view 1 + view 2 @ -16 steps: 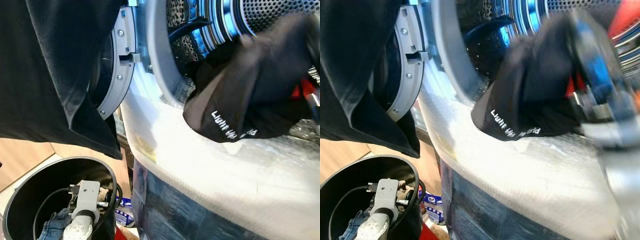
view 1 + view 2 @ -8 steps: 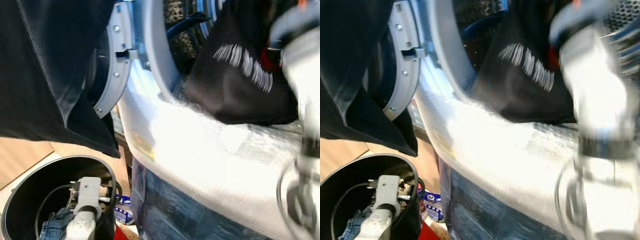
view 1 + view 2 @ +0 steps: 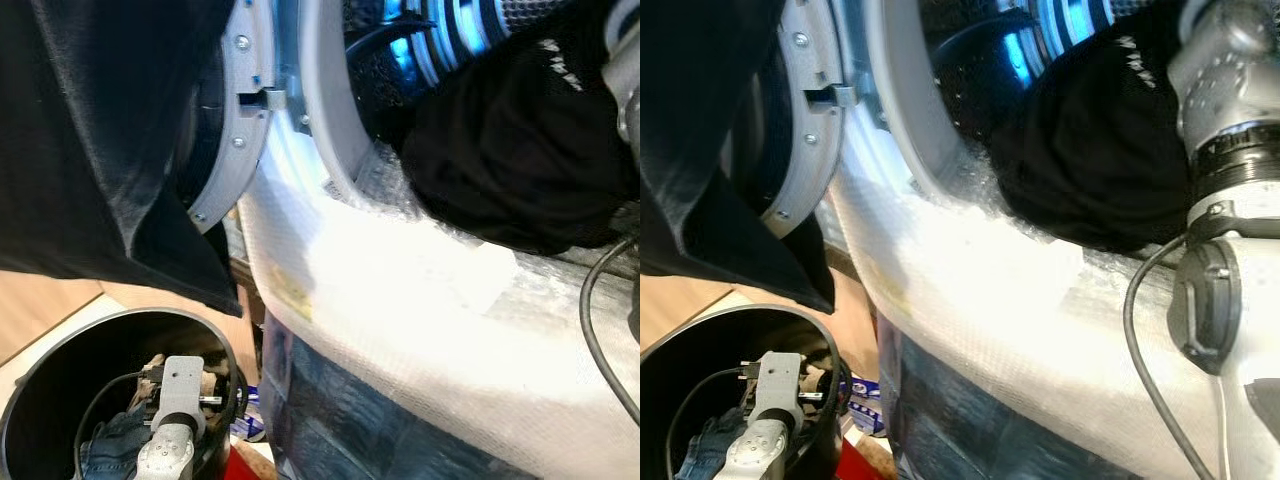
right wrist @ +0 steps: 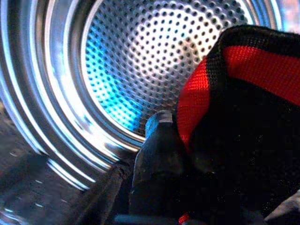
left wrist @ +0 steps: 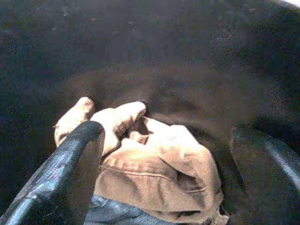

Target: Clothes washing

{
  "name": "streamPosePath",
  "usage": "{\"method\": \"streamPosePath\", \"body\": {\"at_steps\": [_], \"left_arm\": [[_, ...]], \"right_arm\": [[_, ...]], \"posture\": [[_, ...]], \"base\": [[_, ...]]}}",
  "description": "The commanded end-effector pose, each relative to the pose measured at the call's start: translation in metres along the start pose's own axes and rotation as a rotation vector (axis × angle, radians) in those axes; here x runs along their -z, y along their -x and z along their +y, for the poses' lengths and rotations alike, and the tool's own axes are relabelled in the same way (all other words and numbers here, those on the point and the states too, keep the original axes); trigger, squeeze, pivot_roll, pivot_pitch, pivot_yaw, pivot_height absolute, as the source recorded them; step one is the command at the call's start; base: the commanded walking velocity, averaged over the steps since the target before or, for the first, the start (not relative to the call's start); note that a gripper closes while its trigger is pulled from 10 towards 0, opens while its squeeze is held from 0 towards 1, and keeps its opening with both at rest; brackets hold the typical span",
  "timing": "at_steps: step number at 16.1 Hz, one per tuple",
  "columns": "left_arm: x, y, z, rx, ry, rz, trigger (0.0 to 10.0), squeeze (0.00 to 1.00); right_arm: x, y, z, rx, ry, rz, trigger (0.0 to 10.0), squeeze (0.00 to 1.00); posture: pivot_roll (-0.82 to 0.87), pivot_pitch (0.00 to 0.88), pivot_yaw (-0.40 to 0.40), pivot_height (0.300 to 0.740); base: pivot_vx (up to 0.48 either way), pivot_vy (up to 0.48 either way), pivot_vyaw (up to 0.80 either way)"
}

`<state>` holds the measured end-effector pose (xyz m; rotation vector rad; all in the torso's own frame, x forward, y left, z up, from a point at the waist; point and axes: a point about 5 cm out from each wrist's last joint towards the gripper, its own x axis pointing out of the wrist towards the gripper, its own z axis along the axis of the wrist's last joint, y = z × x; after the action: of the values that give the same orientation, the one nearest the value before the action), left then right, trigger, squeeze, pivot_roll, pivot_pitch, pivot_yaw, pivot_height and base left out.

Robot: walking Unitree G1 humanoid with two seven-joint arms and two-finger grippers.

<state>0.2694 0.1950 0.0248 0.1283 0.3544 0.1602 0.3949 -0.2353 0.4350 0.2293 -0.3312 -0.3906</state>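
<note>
Right gripper at washer drum mouth with black garment; left gripper down in the laundry bin.

Right gripper [image 4: 161, 154] is clamped on a black garment [image 3: 520, 160] with red trim and white lettering, bunched on the washer's door opening rim [image 3: 330, 130], partly inside the perforated steel drum [image 4: 154, 61]. Washer front [image 3: 400, 320] is wrapped in bubble film. Left gripper [image 5: 164, 154] has its fingers [image 5: 70, 164] spread apart, hovering above a tan garment [image 5: 154, 168] over denim in the black bin [image 3: 60, 360] on the floor beside the washer. A dark cloth [image 3: 110, 150] hangs over the open door [image 3: 235, 130] at left.
</note>
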Motion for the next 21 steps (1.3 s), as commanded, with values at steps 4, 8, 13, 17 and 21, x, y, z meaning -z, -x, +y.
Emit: {"method": "streamPosePath", "body": {"at_steps": [4, 8, 13, 17, 21], "left_arm": [[0.012, 0.006, -0.002, 0.007, 0.002, 0.036, 10.0, 0.00], [-0.001, 0.007, 0.006, -0.061, 0.026, -0.066, 10.0, 0.00], [-0.025, 0.010, 0.025, -0.194, 0.060, -0.233, 10.0, 0.00], [-0.034, 0.011, 0.024, -0.197, 0.076, -0.289, 10.0, 0.00], [-0.031, 0.009, 0.018, -0.173, 0.077, -0.275, 10.0, 0.00]], "right_arm": [[0.016, 0.003, 0.012, -0.012, 0.071, 0.036, 10.0, 0.00], [0.003, 0.009, 0.004, -0.027, 0.081, 0.016, 10.0, 0.00], [-0.014, 0.034, -0.002, -0.148, 0.149, -0.048, 10.0, 0.00], [-0.021, 0.060, -0.011, -0.228, 0.250, -0.031, 10.0, 0.00], [-0.040, 0.092, -0.008, -0.425, 0.230, 0.008, 10.0, 0.00]], "posture": [[-0.14, 0.000, -0.039, 0.740], [-0.16, 0.017, -0.031, 0.740], [-0.17, 0.024, -0.032, 0.740], [-0.18, 0.023, -0.036, 0.740], [-0.21, 0.031, -0.031, 0.740]], "base": [[0.000, 0.000, 0.00], [0.000, 0.000, 0.00], [0.000, 0.000, 0.00], [0.000, 0.000, 0.00], [0.000, 0.000, 0.00]]}}
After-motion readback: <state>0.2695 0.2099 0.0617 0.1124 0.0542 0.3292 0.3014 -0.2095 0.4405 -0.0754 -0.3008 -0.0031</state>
